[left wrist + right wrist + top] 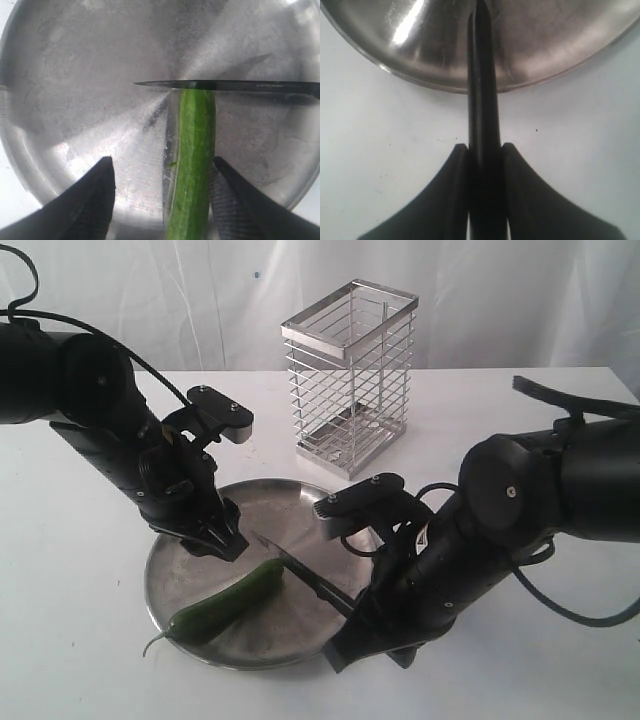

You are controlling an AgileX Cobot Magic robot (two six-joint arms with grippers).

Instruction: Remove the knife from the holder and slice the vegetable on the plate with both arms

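Observation:
The dark green vegetable [225, 607] lies on the steel plate [262, 502], its stem toward the near left rim. My left gripper [222, 540] is open over the plate. In the left wrist view the vegetable [192, 165] runs between the fingers [90, 200], close against one of them. My right gripper [484, 146] is shut on the black handle of the knife [481, 80], just off the plate's near right rim [445, 87]. The knife's blade [235, 85] lies across the vegetable's far end. The knife [305, 575] points toward the left gripper. The wire holder [350, 375] stands behind the plate with nothing in it.
White table [80, 640] all round, with a white curtain behind. The right arm [520, 520] bulks low over the table at the right, with cables looping beside it. The left arm [100, 410] reaches in from the upper left.

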